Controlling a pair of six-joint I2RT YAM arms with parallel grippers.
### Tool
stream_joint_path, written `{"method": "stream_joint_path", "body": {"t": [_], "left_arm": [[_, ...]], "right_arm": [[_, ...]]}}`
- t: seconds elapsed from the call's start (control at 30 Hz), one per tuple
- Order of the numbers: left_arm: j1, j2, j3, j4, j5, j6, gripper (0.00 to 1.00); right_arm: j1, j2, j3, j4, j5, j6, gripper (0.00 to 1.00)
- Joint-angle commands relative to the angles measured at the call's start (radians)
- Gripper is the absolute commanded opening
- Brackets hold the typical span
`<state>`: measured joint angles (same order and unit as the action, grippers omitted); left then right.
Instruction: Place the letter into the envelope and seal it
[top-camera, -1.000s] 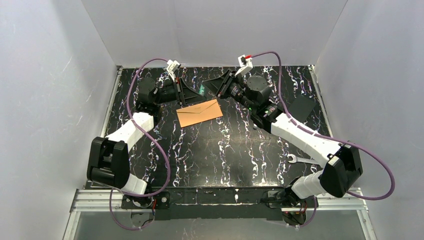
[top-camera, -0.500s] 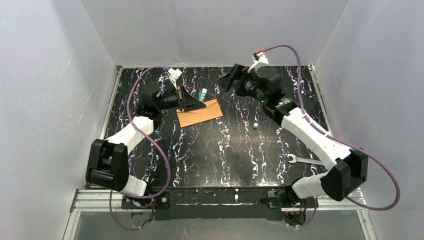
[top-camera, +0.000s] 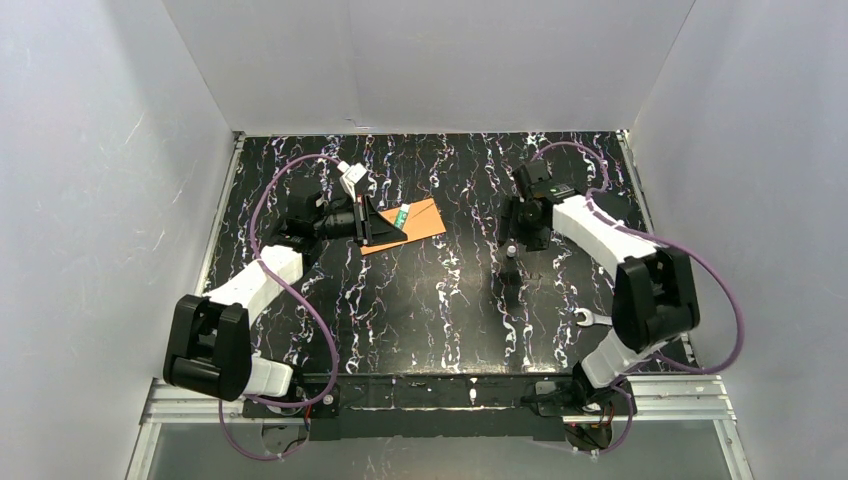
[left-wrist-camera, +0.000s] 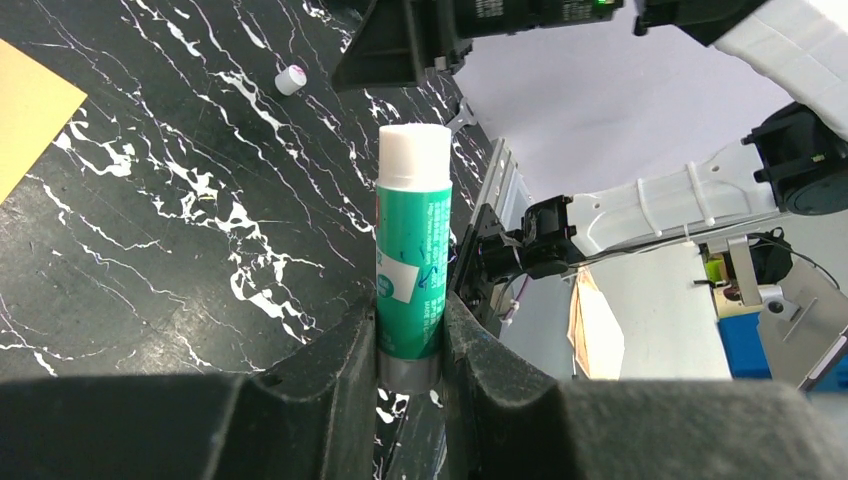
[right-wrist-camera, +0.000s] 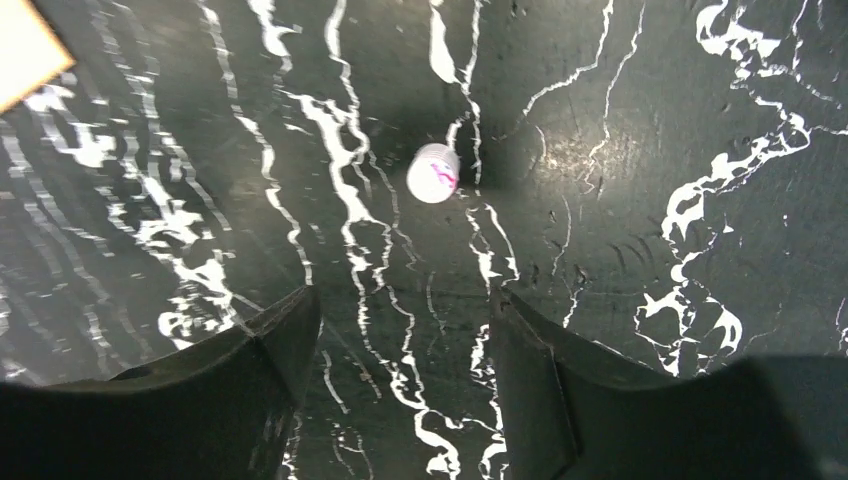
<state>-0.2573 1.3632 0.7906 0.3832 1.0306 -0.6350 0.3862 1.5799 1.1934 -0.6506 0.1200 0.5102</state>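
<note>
Left hand (left-wrist-camera: 410, 345) grips a green glue stick (left-wrist-camera: 412, 240) by the envelope (top-camera: 427, 218) at the desk's (top-camera: 440, 300) eleven o'clock; tilted, it could smear wide. Right hand (right-wrist-camera: 400, 320), spread wide above the white cap (right-wrist-camera: 433, 172), might knock it rolling.

Green plastic glue stick (left-wrist-camera: 412, 250), white top, base pinched in left claw (left-wrist-camera: 410, 335), far left. Small white round cap (right-wrist-camera: 433, 173), pink-marked, loose on black white-veined bench (top-camera: 430, 300), right of centre. Silver metal open-end wrench (top-camera: 597, 320) lies flat, near right, well apart from cap.
</note>
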Motion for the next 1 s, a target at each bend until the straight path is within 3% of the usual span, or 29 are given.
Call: {"method": "stream_joint_path", "body": {"t": [0.0, 0.17, 0.4, 0.97], "left_arm": [[0.0, -0.02, -0.002, -0.032, 0.008, 0.034, 0.0], [0.001, -0.003, 0.008, -0.034, 0.012, 0.032, 0.0], [0.001, 0.01, 0.015, -0.034, 0.009, 0.037, 0.0], [0.001, 0.02, 0.015, -0.035, 0.015, 0.04, 0.0]], "right_arm": [[-0.003, 0.067, 0.035, -0.062, 0.05, -0.058, 0.69], [-0.003, 0.16, 0.057, -0.026, 0.054, -0.084, 0.69], [-0.003, 0.241, 0.066, 0.029, 0.04, -0.102, 0.51], [-0.003, 0.288, 0.083, 0.122, 0.109, -0.131, 0.44]]}}
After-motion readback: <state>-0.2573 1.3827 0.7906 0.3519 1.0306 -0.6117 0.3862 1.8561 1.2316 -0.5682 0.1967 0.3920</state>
